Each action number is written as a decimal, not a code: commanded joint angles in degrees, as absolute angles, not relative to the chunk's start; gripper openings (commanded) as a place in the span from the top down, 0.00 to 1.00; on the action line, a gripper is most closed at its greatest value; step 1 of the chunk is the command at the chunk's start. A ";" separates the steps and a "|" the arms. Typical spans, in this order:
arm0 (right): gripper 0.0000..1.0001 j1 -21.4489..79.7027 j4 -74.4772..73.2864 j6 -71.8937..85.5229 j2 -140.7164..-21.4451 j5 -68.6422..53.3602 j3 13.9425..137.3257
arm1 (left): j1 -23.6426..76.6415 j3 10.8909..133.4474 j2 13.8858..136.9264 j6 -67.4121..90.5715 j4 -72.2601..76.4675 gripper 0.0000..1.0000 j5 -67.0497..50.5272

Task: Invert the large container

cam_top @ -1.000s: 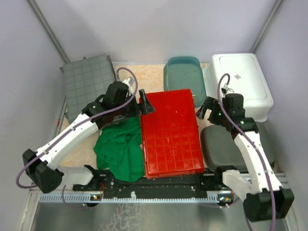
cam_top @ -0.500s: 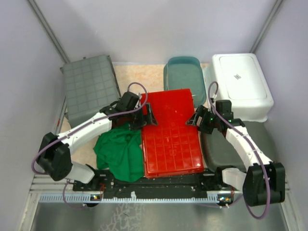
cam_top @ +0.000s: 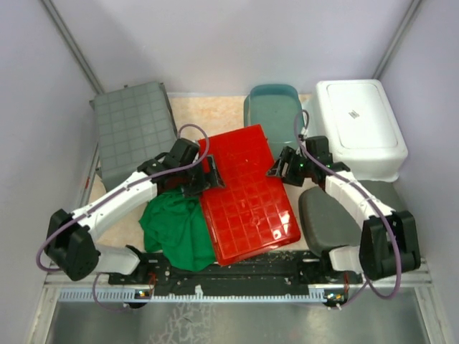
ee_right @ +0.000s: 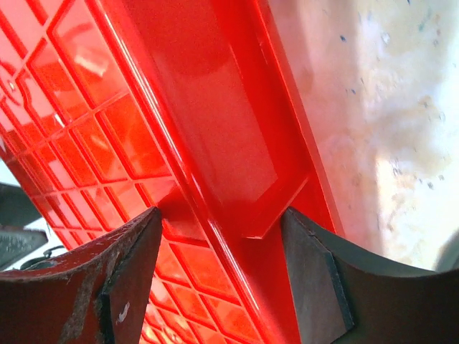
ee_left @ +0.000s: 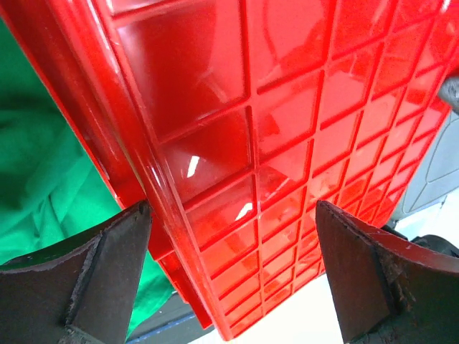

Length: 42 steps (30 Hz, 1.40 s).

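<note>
The large red container lies with its gridded underside up, skewed on the table, its left edge over a green cloth. My left gripper is at its left rim, jaws wide apart. In the left wrist view one finger sits beside the rim and the other over the grid. My right gripper is at the upper right rim. In the right wrist view its fingers touch both sides of the red rim flange.
A grey gridded container lies at the back left. A teal tub and a white container stand at the back right. A dark grey container lies under my right arm.
The red container has turned: its far end has swung left and its near end right. My right gripper has moved left with the rim; my left gripper has shifted down.
</note>
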<state>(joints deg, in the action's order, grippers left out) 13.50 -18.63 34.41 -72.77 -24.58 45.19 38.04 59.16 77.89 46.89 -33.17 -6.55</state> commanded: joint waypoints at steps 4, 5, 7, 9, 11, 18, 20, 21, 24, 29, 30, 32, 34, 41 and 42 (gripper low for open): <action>0.36 16.73 -12.85 36.65 -81.20 -30.06 54.75 | 39.11 59.45 72.54 50.28 -31.59 0.02 -9.41; 0.36 16.97 -12.94 36.71 -82.47 -30.06 55.75 | 39.11 59.42 72.59 49.94 -32.52 0.02 -8.63; 0.36 17.49 -13.17 36.78 -84.92 -29.59 57.70 | 39.13 59.58 72.80 49.25 -34.67 0.02 -7.12; 0.35 18.18 -13.65 37.09 -87.41 -28.80 59.48 | 39.11 59.52 73.07 48.41 -35.40 0.01 -6.07; 0.35 18.68 -13.75 37.19 -89.86 -28.05 61.17 | 39.11 59.85 73.54 48.44 -36.60 0.01 -5.62; 0.32 20.44 -17.62 35.08 -99.30 -25.17 69.93 | 38.98 60.06 72.15 47.58 -39.42 0.00 0.85; 0.30 20.48 -20.40 33.86 -100.48 -22.77 72.69 | 38.86 60.88 71.99 46.76 -38.40 0.00 1.65; 0.29 20.48 -21.48 33.04 -100.38 -21.73 73.64 | 38.85 61.72 72.24 46.31 -38.21 0.00 1.62; 0.24 20.48 -23.96 31.39 -96.39 -17.39 75.44 | 38.85 64.87 74.11 44.16 -38.16 0.00 -1.12; 0.07 20.38 -28.72 28.83 -84.09 -3.97 75.98 | 39.19 71.15 75.71 42.57 -40.96 0.00 0.50; 0.02 20.31 -29.91 28.61 -81.16 0.85 75.65 | 39.19 72.80 75.52 41.94 -41.73 0.00 2.00; 0.01 20.05 -31.74 27.88 -75.32 10.13 74.88 | 39.14 75.56 74.97 39.48 -42.36 0.00 4.84; 0.01 19.79 -33.77 26.56 -69.60 18.52 74.26 | 39.12 77.67 74.50 37.24 -41.65 0.00 8.01; 0.01 19.69 -43.06 23.38 -53.83 41.53 73.84 | 38.60 81.54 74.48 30.23 -34.91 0.00 12.05; 0.02 19.69 -44.59 23.12 -52.26 43.40 73.73 | 38.52 81.57 74.38 29.59 -33.76 0.00 12.12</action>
